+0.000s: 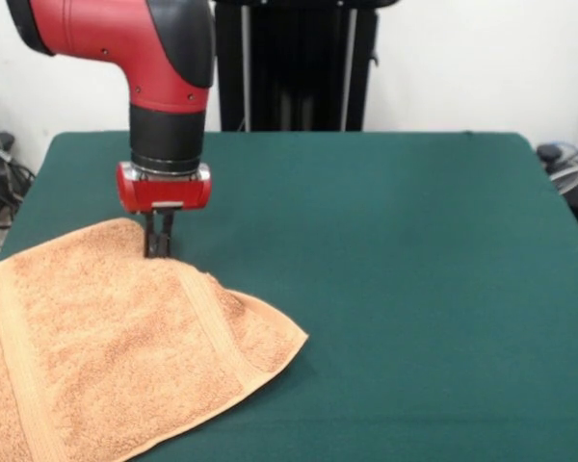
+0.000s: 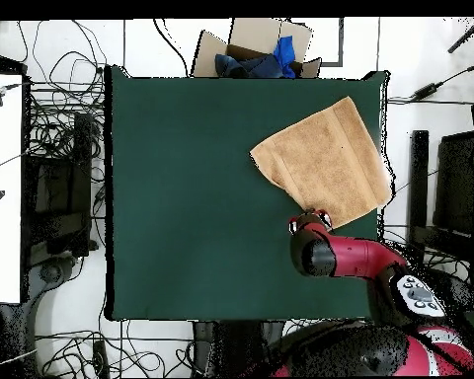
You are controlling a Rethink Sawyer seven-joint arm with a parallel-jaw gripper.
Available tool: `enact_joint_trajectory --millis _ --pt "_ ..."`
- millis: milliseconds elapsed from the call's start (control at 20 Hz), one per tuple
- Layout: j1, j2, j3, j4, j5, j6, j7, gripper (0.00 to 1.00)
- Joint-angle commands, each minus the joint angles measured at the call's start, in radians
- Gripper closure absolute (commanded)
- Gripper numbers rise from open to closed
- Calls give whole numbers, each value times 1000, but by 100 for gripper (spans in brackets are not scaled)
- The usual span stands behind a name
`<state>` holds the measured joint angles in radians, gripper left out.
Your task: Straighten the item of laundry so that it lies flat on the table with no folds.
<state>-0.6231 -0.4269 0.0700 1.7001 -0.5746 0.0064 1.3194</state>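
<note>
My pincer (image 1: 158,245), fingers nearly together, pinches the tan terry towel's (image 1: 106,356) far edge; its near corner is cropped; open green felt table (image 1: 414,289) alongside.

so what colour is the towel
Tan to light orange terry, with flat woven bands; the towel shows best in the front view.

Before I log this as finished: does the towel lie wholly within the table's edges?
No: in the overhead view the towel hangs out past the table edge at one corner.
</note>
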Motion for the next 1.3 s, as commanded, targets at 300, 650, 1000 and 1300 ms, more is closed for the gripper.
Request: enact_joint_trajectory --millis 300,650,1000,1300 --pt "26 19 2 -39 2 -43 156 100" --pt "12 12 9 -33 7 -10 148 0" --pt "-8 3 34 -17 -4 -17 141 0" --pt "-29 -4 50 -4 -18 -21 130 0"
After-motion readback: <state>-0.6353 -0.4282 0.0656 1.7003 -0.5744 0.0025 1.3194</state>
